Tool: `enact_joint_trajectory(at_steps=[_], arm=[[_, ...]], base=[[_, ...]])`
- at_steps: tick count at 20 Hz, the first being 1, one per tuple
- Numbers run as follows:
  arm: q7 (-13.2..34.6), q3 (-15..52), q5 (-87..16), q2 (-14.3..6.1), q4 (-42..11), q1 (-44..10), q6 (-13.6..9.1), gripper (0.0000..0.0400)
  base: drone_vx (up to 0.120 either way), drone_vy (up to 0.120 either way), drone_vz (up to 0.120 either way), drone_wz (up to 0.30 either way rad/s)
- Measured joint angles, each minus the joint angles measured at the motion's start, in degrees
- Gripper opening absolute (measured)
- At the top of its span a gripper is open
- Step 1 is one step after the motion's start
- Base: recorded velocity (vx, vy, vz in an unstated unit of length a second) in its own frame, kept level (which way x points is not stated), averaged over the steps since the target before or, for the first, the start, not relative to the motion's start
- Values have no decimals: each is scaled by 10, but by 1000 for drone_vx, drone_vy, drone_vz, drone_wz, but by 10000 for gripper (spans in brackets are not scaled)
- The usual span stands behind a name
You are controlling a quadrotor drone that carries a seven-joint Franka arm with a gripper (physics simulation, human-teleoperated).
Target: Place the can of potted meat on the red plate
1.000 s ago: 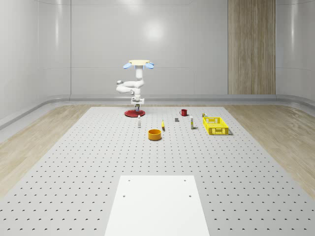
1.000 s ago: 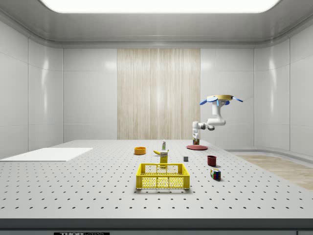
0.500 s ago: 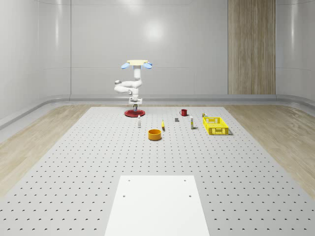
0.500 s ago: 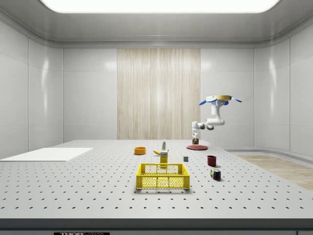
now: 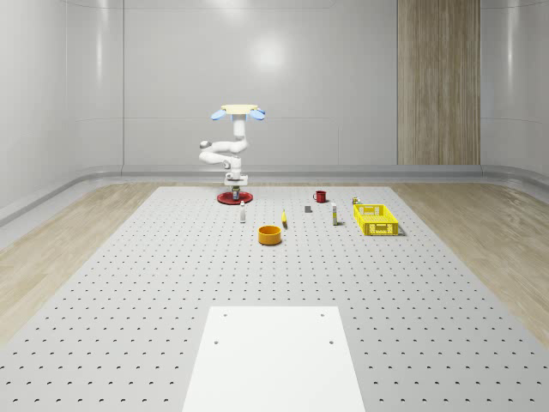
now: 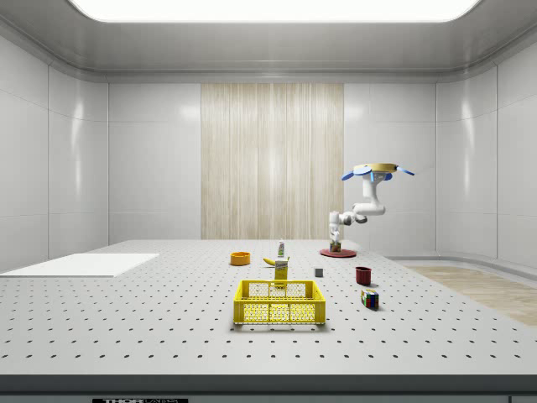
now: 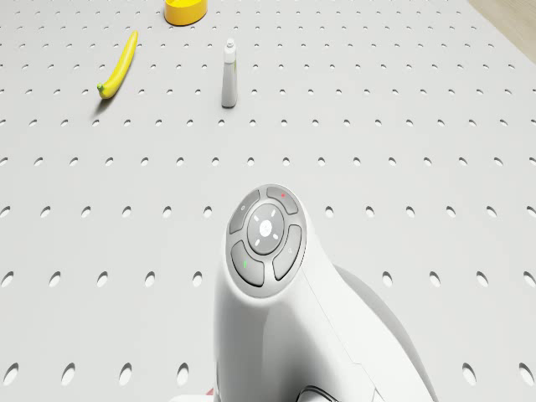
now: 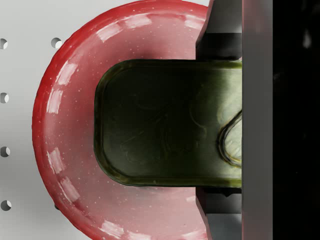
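While over the red plate [image 8: 70, 150] — the can [image 8: 165, 122] sits between the fingers [image 8: 225, 35].

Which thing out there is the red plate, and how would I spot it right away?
Look to the far end of the grey perforated table, under the hovering drone. There the red plate lies flat beneath the gripper, with the can of potted meat over it. It is wide, flat and shallow; the red mug nearby is small and upright.
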Motion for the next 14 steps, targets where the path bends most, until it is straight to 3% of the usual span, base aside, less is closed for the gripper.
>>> enact_joint_trajectory(at_steps=[5, 14], arm=[[-5, 6, 7, 0, -2, 1, -2, 380], [-5, 48, 48, -2, -13, 6, -16, 398]], base=[[0, 0, 0, 0], [0, 0, 0, 0]])
